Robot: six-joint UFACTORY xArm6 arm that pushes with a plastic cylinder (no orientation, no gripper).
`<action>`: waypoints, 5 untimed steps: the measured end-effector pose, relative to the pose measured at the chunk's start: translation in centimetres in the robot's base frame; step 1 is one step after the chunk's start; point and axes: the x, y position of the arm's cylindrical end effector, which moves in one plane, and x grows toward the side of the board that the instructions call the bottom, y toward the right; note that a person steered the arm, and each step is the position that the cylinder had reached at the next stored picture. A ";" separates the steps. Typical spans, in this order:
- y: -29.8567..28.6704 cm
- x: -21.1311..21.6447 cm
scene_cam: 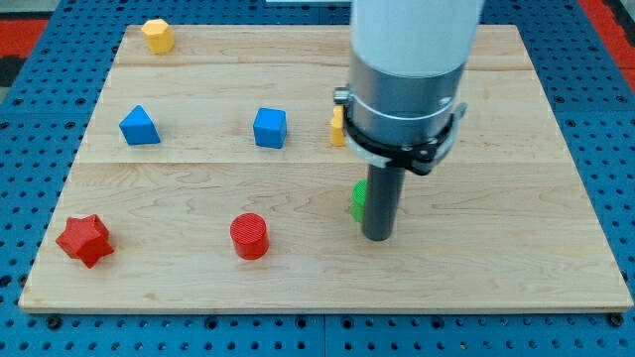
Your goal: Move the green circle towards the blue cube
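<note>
The green circle (357, 200) lies right of the board's middle, mostly hidden behind my rod; only its left edge shows. My tip (380, 237) rests on the board just to the right of it and slightly below, touching or nearly touching it. The blue cube (269, 128) sits up and to the left of the green circle, well apart from it.
A blue triangular block (139, 126) is at the left. A yellow hexagon block (157, 35) is at the top left. A red star (83, 240) is at the bottom left and a red cylinder (249, 236) beside it. An orange-yellow block (338, 127) peeks out behind the arm.
</note>
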 end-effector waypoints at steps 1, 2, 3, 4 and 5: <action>2.7 -0.1; 0.7 -1.4; -2.3 -3.0; -4.3 -4.1; -5.8 -4.8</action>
